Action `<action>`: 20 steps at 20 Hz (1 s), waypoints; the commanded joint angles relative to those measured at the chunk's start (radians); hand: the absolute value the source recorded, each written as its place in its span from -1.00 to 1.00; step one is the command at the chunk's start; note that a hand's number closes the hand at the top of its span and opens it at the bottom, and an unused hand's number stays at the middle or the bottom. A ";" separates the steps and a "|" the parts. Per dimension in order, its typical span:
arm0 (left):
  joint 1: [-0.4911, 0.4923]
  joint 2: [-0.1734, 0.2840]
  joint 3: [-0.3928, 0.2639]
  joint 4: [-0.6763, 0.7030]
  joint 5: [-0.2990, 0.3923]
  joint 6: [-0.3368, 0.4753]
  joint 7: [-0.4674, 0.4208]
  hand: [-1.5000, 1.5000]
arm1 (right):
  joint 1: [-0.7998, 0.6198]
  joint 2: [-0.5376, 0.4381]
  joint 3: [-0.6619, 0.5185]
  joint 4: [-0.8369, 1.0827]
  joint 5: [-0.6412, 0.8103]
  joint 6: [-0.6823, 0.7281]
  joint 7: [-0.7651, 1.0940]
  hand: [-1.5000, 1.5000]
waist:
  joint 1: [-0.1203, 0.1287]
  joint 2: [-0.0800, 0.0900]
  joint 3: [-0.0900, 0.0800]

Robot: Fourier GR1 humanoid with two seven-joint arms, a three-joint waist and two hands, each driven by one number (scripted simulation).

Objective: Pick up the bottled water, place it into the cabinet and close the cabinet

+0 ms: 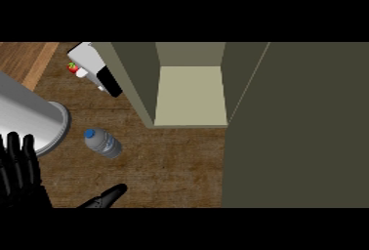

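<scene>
Wooden counter (180,161) — bottled water (102,143) beside pot (32,117)

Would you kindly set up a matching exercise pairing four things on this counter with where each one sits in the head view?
Things:
1. bottled water
2. cabinet
3. left robot hand
4. red item

Places:
A. upper left, beside a white object
B. lower left edge, fingers up
C. counter, left of centre
D. top centre, open, pale shelf showing

Pairs: 1-C, 2-D, 3-B, 4-A

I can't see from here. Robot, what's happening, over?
Left hand open, resting at lower left. Right hand not visible. Bottled water on counter, untouched. Cabinet open, shelf bare. Nothing between them.
</scene>
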 commanded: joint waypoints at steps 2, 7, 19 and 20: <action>0.088 -0.002 -0.082 0.008 -0.048 0.076 -0.007 -1.00 | 0.106 -0.014 0.023 -0.138 -0.023 0.024 0.040 -1.00 | 0.002 0.000 0.000; 0.078 -0.002 -0.157 0.102 -0.052 0.177 -0.064 -1.00 | 0.231 -0.009 0.060 -0.138 -0.003 0.065 -0.066 -1.00 | -0.004 0.000 0.000; 0.055 0.018 0.119 0.250 0.209 0.128 -0.210 -1.00 | 0.386 -0.019 0.085 -0.230 0.002 0.088 -0.140 -1.00 | -0.011 -0.001 -0.001; 0.060 0.014 0.130 0.300 0.256 0.098 -0.290 -1.00 | 0.331 -0.024 0.069 -0.176 0.015 0.081 -0.123 -1.00 | -0.001 0.001 -0.001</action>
